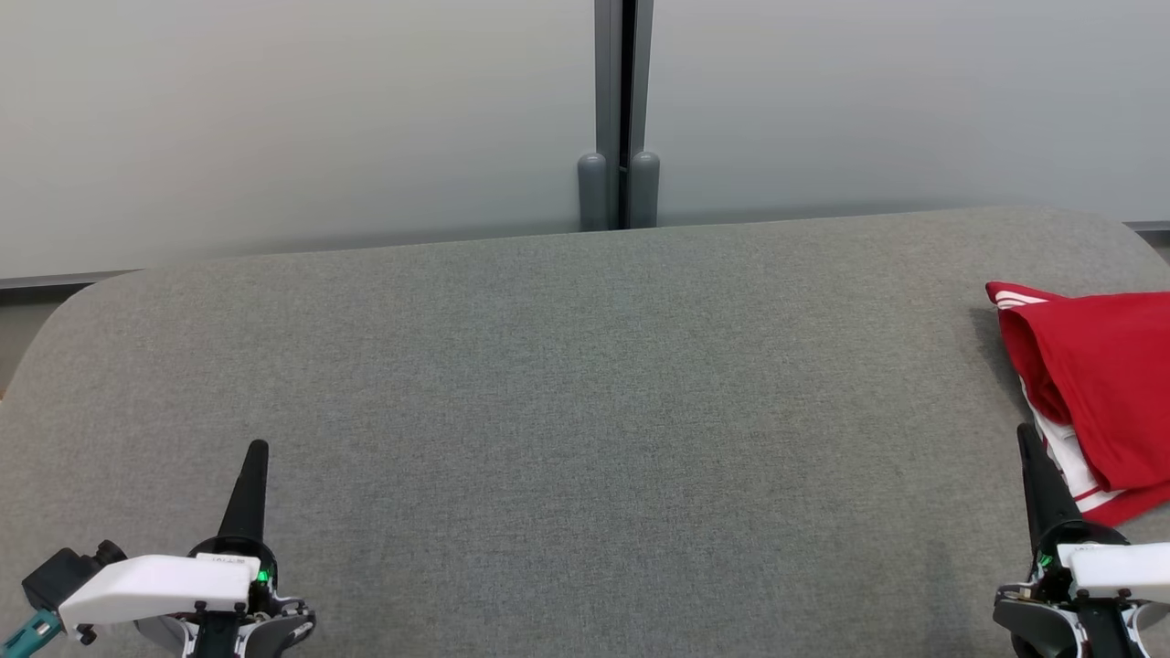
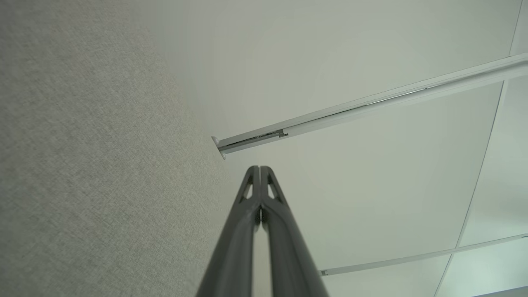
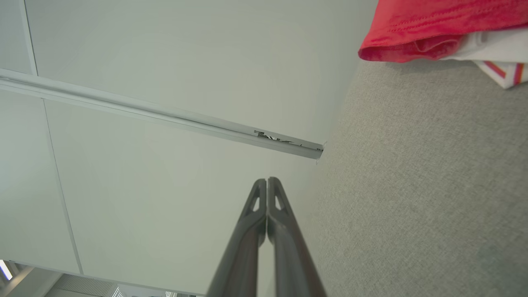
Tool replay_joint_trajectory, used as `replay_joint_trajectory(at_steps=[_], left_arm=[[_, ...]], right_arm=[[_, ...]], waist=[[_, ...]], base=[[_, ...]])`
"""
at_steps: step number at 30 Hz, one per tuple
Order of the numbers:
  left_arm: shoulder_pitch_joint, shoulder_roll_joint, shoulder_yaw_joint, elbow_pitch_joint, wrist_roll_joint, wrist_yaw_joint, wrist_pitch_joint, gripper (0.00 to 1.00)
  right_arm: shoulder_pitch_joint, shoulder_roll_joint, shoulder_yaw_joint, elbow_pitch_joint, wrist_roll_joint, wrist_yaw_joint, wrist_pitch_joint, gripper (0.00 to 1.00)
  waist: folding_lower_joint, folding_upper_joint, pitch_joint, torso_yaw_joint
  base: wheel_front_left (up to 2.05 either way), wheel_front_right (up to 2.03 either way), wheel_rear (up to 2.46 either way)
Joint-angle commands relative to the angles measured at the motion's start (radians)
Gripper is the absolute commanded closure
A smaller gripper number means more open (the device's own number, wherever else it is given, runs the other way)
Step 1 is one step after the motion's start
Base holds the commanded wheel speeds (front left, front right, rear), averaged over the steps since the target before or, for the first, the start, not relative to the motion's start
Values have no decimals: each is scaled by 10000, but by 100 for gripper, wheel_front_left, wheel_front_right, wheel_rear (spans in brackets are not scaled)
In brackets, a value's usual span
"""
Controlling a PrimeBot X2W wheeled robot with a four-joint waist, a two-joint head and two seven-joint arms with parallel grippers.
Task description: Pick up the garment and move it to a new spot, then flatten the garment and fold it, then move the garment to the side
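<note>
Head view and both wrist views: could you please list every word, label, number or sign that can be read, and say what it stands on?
No text can be read in any view.
A faint dark marking on the white wrist housing behind the left gripper: too small to read.
On the red garment with white striped trim: stripes, no lettering visible.
On the grey fabric-covered surface: no marks.

Head camera high above grey surface [image 1: 585, 384]; wrist cameras low along it, toward the wall [image 1: 274, 119].

Folded red garment [image 1: 1101, 393] lies at far right.
</note>
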Motion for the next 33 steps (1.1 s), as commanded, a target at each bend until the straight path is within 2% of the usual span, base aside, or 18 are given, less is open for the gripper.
replay_joint_trajectory(at_steps=[1,33], left_arm=[[-262,-1,113,-16,-209,-124,50,100],[-598,-334,731,266,-2261,-649,627,100]], right_arm=[[-203,0,-28,22,251,3,23,100],[-659,209,-236,689,2288,4,124,100]], waist=[[0,-1,4,-3],[0,-1,68,-63]], base=[[0,0,0],[0,0,0]])
